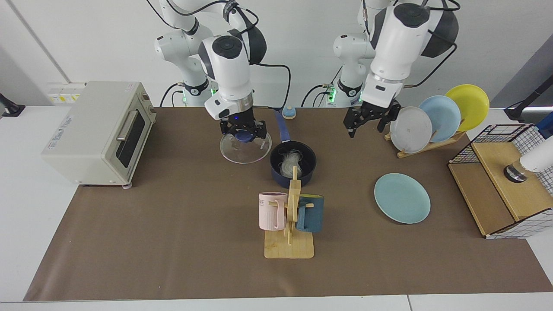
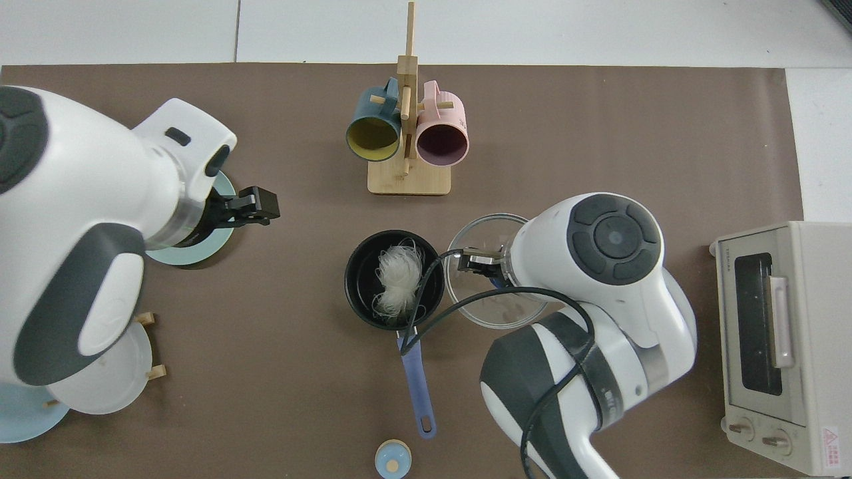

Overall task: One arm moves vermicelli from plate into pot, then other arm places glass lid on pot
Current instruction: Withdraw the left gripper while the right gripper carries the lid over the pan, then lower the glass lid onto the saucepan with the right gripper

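The vermicelli [image 1: 290,160] [image 2: 398,279], a white clump, lies inside the dark navy pot [image 1: 302,173] [image 2: 356,296]. The pot's blue handle [image 2: 416,382] points toward the arm bases. My right gripper [image 1: 244,134] [image 2: 482,263] is shut on the blue knob of the glass lid [image 1: 235,152] [image 2: 476,305]. It holds the lid well above the mat, right beside the pot and not over it. My left gripper [image 1: 366,128] [image 2: 263,206] hangs open and empty, high up near the plate rack. The teal plate [image 1: 402,198] [image 2: 193,251] lies bare on the mat.
A toaster oven [image 1: 95,129] stands at the right arm's side. A wooden mug rack [image 1: 290,216] with a pink and a teal mug stands in front of the pot. Upright grey, blue and yellow plates [image 1: 432,119], a wire basket [image 1: 505,177] and a small blue cap [image 1: 288,112] are also here.
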### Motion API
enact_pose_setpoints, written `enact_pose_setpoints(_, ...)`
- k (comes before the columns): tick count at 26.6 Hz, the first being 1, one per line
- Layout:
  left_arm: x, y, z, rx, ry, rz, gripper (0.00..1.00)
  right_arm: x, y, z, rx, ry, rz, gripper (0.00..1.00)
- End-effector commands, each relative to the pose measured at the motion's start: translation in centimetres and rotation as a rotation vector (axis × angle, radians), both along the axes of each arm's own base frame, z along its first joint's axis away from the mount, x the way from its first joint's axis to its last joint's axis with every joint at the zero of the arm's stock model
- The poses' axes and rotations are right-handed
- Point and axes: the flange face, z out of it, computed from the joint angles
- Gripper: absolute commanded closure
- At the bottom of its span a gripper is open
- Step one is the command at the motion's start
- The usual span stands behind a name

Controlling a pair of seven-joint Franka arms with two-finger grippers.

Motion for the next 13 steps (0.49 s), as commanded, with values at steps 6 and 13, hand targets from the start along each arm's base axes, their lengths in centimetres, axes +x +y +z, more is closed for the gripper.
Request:
enact_pose_setpoints(6, 0.0, 10.8, 0.2, -0.007, 0.075, -0.077, 0.00, 3.0, 10.5, -0.7, -0.005, 0.036, -0.201, 1.00)
enact_pose_setpoints(13, 0.2, 14.8, 0.3, -0.067, 0.056, -0.087, 0.00, 3.5, 14.0, -3.1, -0.003, 0.036, -0.246, 1.00)
